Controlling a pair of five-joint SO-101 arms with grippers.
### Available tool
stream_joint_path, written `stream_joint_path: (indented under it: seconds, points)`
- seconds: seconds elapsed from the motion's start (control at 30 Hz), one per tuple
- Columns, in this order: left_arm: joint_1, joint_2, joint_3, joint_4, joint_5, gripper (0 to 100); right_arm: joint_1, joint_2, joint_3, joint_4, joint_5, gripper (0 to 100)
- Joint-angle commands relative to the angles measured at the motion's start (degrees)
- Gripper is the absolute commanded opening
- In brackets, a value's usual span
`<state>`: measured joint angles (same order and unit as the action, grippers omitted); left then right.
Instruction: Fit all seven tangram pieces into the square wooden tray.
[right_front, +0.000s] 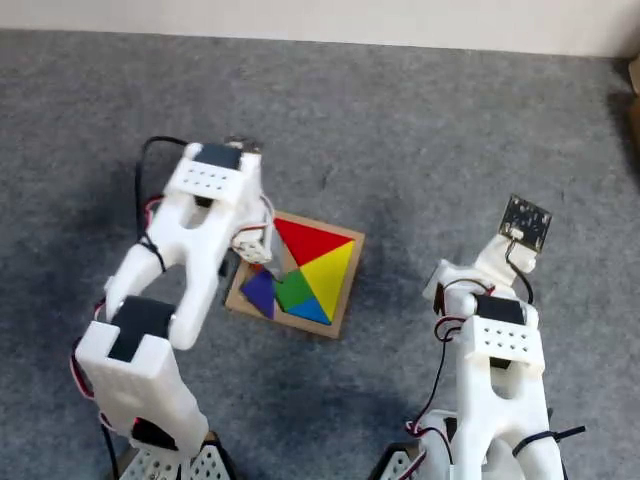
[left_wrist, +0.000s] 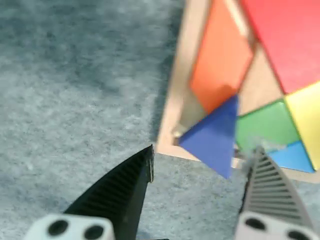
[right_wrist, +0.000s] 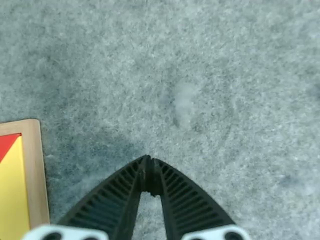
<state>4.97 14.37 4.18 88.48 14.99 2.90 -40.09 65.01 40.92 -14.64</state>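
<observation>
Square wooden tray (right_front: 352, 282) seen mid-desk (right_front: 420, 130), with red, yellow and green pieces laid inside. Dark blue triangle (left_wrist: 212, 132) seen tilted over tray's corner rim. Left tool (left_wrist: 204, 149) spread wide around that corner, nothing gripped. Right tool (right_wrist: 150, 162) pinched closed, empty, held over desk beside tray.

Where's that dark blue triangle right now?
High view: the dark blue triangle sits at the left corner of the wooden tray, beside the green piece, near the left gripper.
</observation>
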Motion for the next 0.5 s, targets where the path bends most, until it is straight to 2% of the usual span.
stream_joint_path:
  seconds: [0.0,0.17,0.47]
  points:
    - [-3.12,-2.95,-0.57,-0.44,-3.52,28,-0.57,-1.89,-0.22,-1.01,-0.18,0.4]
    - [-4.26,1.19,0.04,-4.04,-4.48,28,-0.57,-1.89,-0.22,-1.01,-0.18,0.4]
    - [0.92,0.48,-6.37,-1.05,-4.4,28,-0.57,-1.89,-0.22,-1.01,-0.18,0.4]
